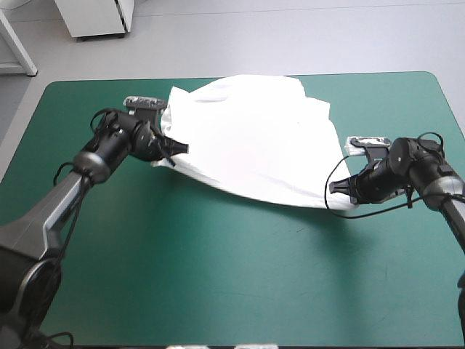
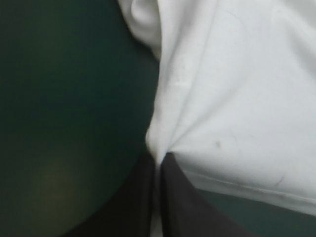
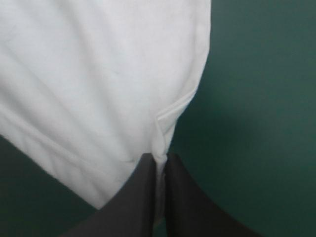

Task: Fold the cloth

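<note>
The T-shirt [image 1: 254, 138] is held up, spread over the cover [image 1: 218, 276], white and wrinkled, its far part gathered in soft folds; bare teal-green shows on every side of it but the far one, most on the near side.

The left gripper [image 1: 182, 148] is at the T-shirt's left edge, at the near corner; it is clamped on the cloth. In the left wrist view its black fingers [image 2: 133, 207] meet in a narrow arch, with a pinch of fabric drawn in at the tips; creases fan out across the T-shirt [image 2: 237, 89] from that pinch (the clearest sign of a firm hold); a stitched hem runs along the cloth's edge just beside one finger, and the cover [image 2: 64, 89] lies beside the other.

The right gripper [image 1: 333, 188] is at the T-shirt's near right corner; it too is closed on the cloth. In the right wrist view the fingers [image 3: 187, 202] stand all but together, a strip of white between them; a turned-over hem of the T-shirt [image 3: 98, 74] runs down to the tips, and the cover [image 3: 256, 98] lies beside the cloth's edge.

In the high view the T-shirt's near edge runs in one slanting line from gripper to gripper; a dark shadow follows it on the cover.
</note>
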Available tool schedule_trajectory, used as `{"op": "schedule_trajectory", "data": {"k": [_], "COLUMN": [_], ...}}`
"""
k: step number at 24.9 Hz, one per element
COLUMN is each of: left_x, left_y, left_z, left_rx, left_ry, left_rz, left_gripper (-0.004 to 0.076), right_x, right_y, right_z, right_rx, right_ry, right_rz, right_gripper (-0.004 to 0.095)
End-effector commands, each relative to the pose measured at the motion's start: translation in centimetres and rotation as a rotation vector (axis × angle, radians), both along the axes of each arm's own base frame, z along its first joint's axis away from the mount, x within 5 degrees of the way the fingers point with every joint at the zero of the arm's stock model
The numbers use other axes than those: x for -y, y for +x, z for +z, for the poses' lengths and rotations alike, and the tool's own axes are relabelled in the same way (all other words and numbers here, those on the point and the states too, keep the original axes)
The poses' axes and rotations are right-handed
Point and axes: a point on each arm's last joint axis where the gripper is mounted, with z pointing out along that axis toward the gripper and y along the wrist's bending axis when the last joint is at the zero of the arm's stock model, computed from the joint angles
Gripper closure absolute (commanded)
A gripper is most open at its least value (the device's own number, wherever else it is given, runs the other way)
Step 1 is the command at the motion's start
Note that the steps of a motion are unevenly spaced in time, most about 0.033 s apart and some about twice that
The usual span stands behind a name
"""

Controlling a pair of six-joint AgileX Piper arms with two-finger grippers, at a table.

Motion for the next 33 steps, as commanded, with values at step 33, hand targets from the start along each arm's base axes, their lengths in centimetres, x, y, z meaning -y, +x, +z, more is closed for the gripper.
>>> {"op": "schedule_trajectory", "data": {"k": [33], "left_x": [-3.3], "left_y": [-25.4], "left_z": [-4.8], "left_rx": [-0.218], "left_ry": [-0.052], "left_rz": [-0.097], "left_gripper": [0.0732], "right_x": [0.5], "right_y": [-20.0], "right_z": [0.6], "right_rx": [-0.017], "right_ry": [0.127], "right_rz": [-0.025], "right_gripper": [0.0917]}}
